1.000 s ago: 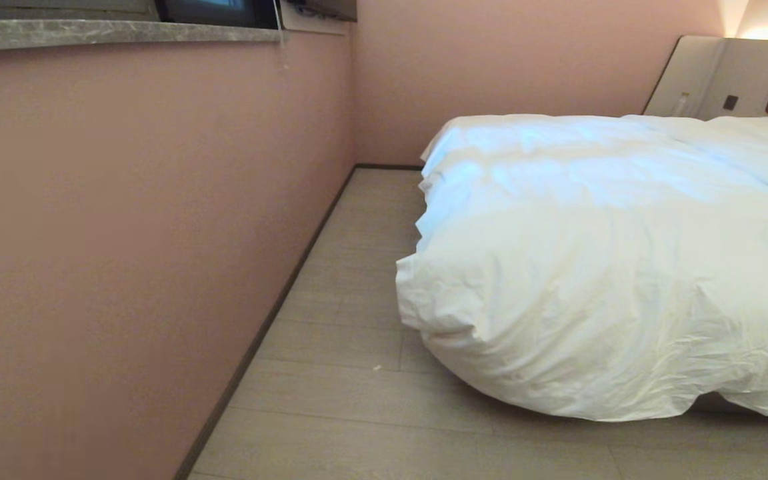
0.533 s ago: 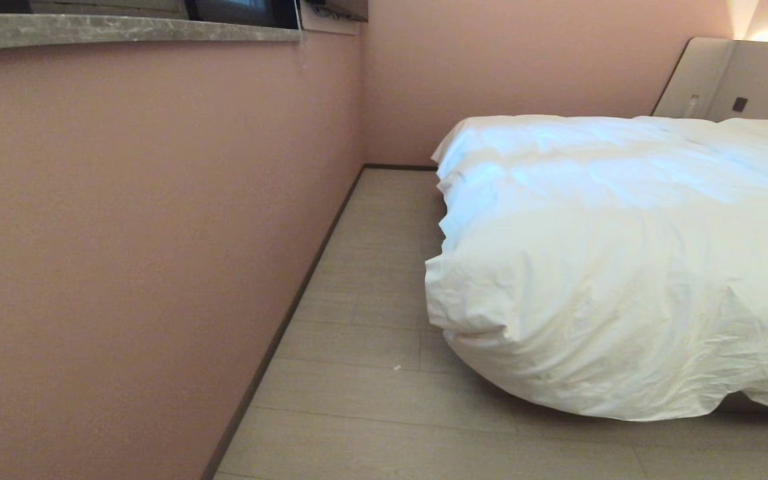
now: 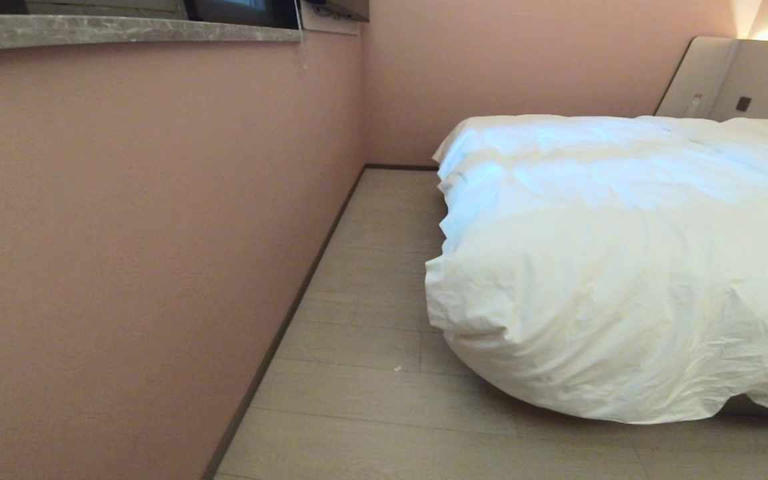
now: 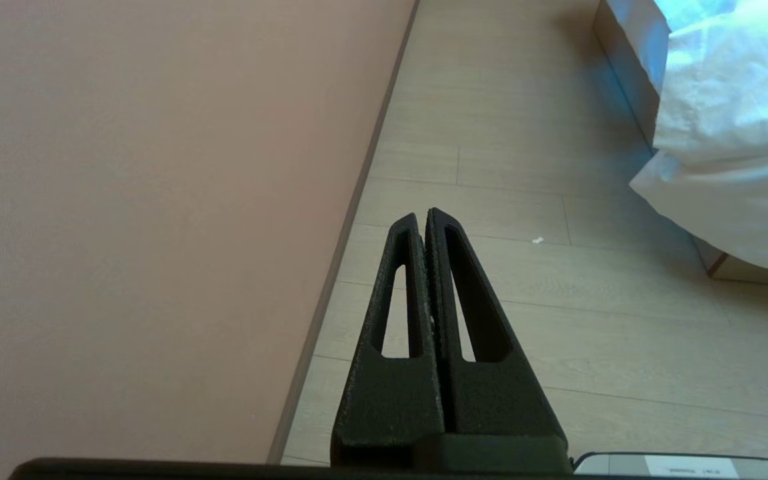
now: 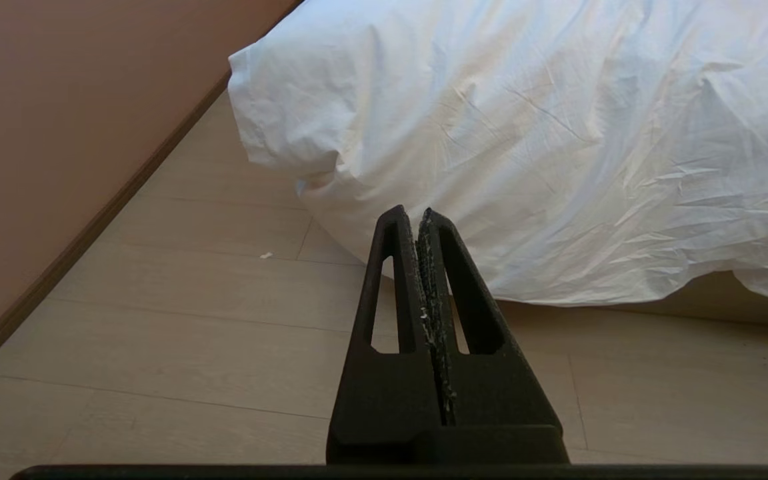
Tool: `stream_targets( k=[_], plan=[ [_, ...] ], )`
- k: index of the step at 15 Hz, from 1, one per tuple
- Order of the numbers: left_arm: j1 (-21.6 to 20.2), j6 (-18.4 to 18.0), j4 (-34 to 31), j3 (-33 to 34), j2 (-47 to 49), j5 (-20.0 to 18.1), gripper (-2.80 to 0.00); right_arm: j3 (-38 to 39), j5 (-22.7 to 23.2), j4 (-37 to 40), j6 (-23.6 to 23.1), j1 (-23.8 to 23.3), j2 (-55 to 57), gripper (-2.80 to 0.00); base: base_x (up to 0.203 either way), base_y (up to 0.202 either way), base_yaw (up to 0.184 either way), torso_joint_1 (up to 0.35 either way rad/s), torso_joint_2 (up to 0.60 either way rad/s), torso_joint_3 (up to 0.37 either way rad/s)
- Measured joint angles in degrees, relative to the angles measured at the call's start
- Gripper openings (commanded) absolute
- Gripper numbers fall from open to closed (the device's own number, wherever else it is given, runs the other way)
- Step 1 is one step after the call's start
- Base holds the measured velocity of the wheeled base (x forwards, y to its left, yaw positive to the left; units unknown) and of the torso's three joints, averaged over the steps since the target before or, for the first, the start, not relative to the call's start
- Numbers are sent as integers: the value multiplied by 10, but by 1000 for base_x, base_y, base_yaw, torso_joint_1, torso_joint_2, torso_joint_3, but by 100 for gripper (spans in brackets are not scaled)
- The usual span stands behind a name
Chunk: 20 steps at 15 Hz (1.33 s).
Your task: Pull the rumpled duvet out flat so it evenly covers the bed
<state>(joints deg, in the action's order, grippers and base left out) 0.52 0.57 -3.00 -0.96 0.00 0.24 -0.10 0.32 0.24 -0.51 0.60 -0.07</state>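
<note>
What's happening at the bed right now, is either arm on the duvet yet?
Neither. The puffy white creased duvet lies heaped over the bed's near corner, its edge sagging toward the pale wood-plank floor. The left gripper hangs over that floor beside the pink wall, jaws shut and empty. The right gripper points at the duvet's corner, also shut, not touching it.

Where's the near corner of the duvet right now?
In the head view the duvet fills the right side, its near corner bulging over the bed's foot, hanging almost to the floor, across the aisle from the pink wall.
</note>
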Motion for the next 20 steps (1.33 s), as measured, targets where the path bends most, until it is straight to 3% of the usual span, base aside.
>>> stream_targets(
  k=[6,12,20],
  plan=[
    [0,-2,0,0,0,3,-280,0,0,0,0,0,0,-280,-11,0,0,1,0,0],
    [0,4,0,0,0,2,-280,0,0,0,0,0,0,-280,-172,0,0,0,2,3],
    [0,6,0,-1,0,2,-280,0,0,0,0,0,0,-280,0,0,0,0,0,0]
  ],
)
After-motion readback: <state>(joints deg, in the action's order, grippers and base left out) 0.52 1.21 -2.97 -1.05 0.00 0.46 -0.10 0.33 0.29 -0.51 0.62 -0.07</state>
